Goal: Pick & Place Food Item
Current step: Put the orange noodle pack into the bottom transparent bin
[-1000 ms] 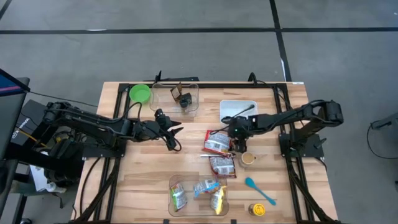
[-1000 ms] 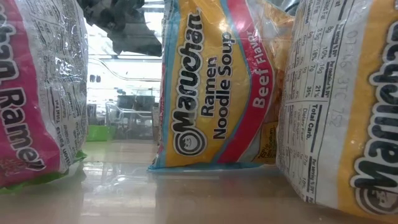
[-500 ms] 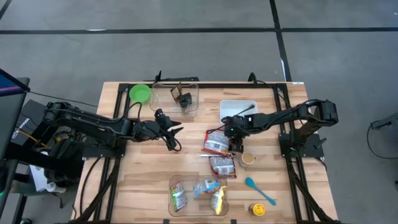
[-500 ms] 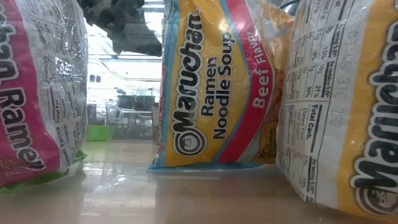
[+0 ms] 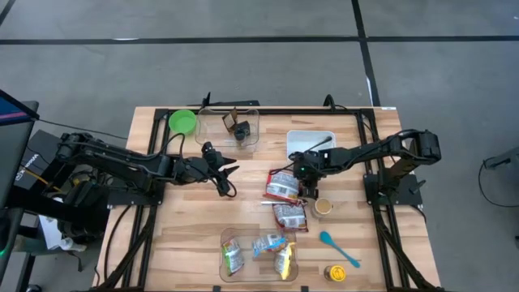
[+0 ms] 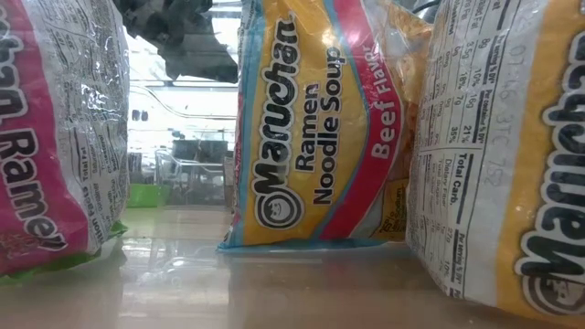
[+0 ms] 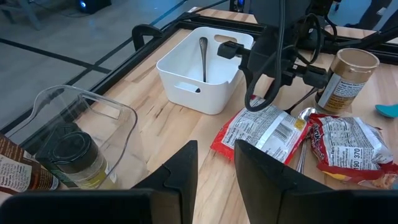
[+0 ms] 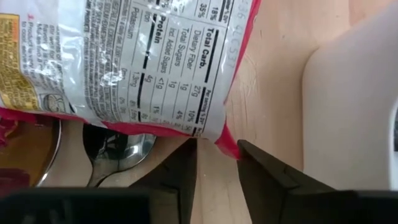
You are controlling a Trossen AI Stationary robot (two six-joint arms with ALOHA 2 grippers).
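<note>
Two ramen packets lie flat at the table's middle, one (image 5: pixel 283 185) farther and one (image 5: pixel 290 216) nearer. My right gripper (image 5: pixel 306 193) hangs low over the right edge of the farther packet, fingers open. In the right wrist view (image 8: pixel 217 158) the packet's red corner (image 8: pixel 227 144) lies just beyond the gap between the fingertips. My left gripper (image 5: pixel 225 185) waits left of centre, open and empty, and shows in its wrist view (image 7: pixel 216 168). In the low view, several ramen packets (image 6: pixel 311 128) stand close to the camera. My right gripper stands with its open fingers on either side of the farther packet's red corner (image 8: pixel 227 144), pointing down. I cannot tell whether a finger touches the packet. The packet lies flat on the table.
A white bin (image 5: pixel 310 143) with a spoon stands just beyond my right gripper. A brown can (image 5: pixel 323 207) stands beside the packets, and a metal spoon (image 8: pixel 121 149) lies under them. A clear container (image 5: pixel 258 253) of packets sits at the near edge. Another clear container (image 5: pixel 229 126) and a green bowl (image 5: pixel 182 122) stand far left. A blue spoon (image 5: pixel 339 248) lies near right.
My right gripper has gone a little toward the table's left, closer over the farther ramen packet's edge. The packets lie as before.
</note>
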